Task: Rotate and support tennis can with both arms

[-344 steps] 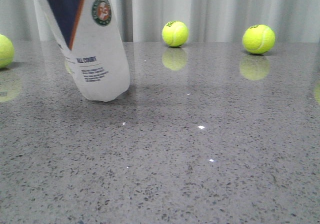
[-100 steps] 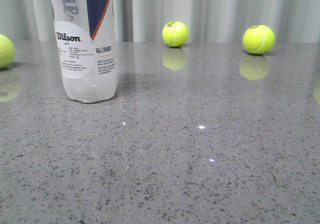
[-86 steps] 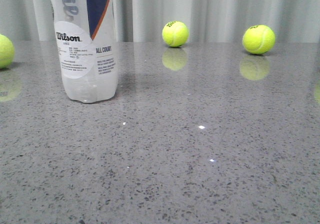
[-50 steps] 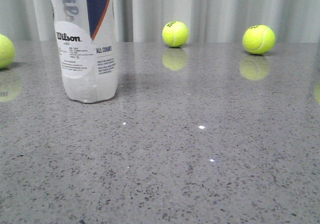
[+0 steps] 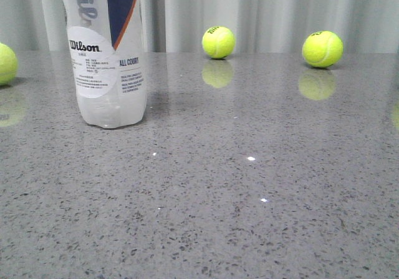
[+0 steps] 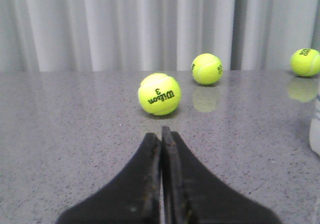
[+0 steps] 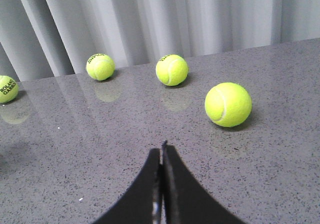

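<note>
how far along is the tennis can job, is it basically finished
Looks nearly finished. Done: the tennis can stands upright on the table, label facing the front camera. In hand: nothing; the left gripper and right gripper are both shut and empty, pointing at loose tennis balls. Left: probably nothing, unless another rotation is wanted.

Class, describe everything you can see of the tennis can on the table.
The tennis can is a clear plastic cylinder standing upright on the grey speckled table, at the left of the front view. Its top is cut off by the frame. A white-and-navy label with an orange stripe reads "Wilson" and "ALL COURT". The see-through base looks empty. Only the table touches it; no gripper is on it.
</note>
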